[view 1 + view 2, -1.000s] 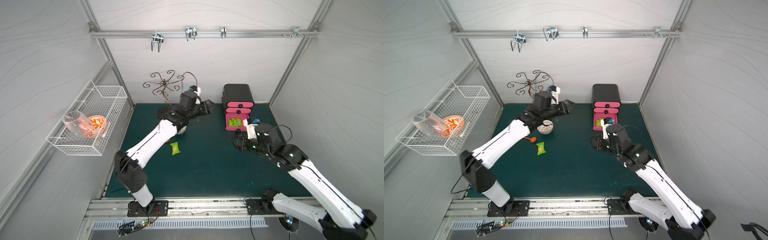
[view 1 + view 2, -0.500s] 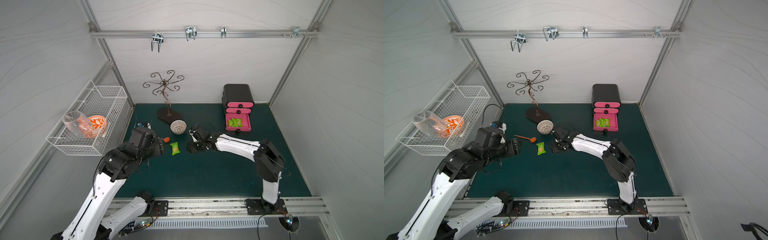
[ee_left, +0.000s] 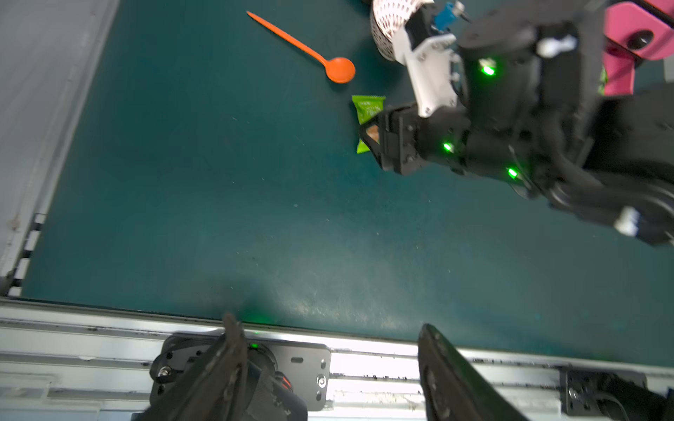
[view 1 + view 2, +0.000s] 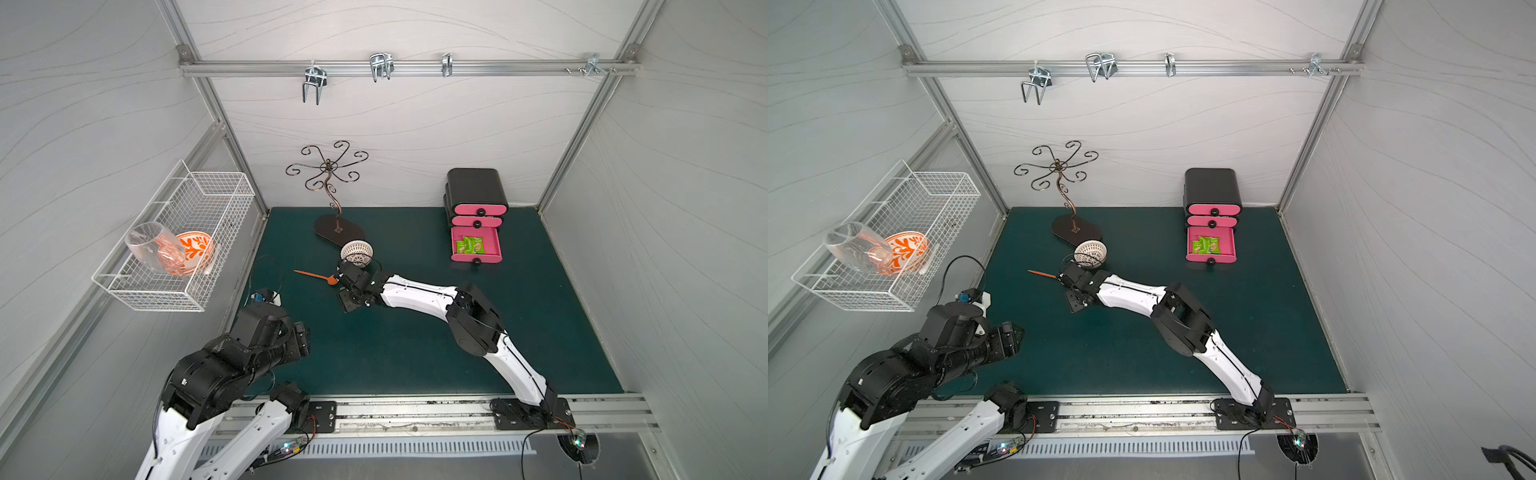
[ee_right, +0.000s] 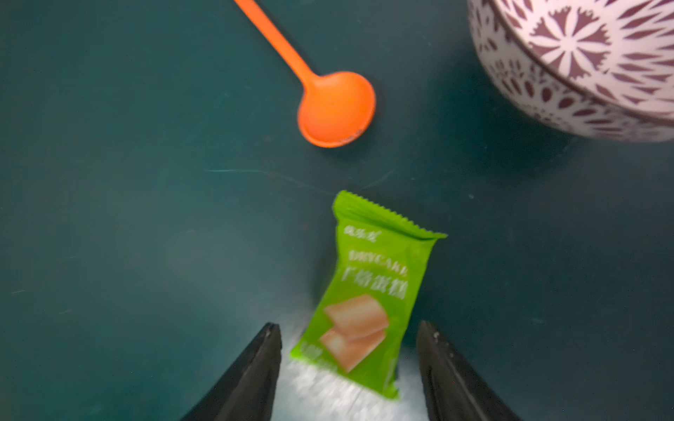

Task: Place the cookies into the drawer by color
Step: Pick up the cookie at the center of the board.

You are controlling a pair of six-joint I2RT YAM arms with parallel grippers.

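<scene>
1. Low at the left of both top views, the left gripper [image 3: 328, 322] hangs open and empty.
2. Mid-frame, the right gripper [image 5: 348, 325] stands open astride a green cookie [image 5: 368, 291] lying on the mat [image 4: 415, 353], near the spoon [image 5: 335, 109].
3. Farther back, right of centre, the drawer [image 4: 476, 258] is pulled out, with green cookies [image 4: 469, 245] inside.

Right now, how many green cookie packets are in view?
3. One packet lies on the mat between the jaws of the open right gripper; two more packets sit side by side in the open bottom drawer. Closed drawers may hide others.
</scene>
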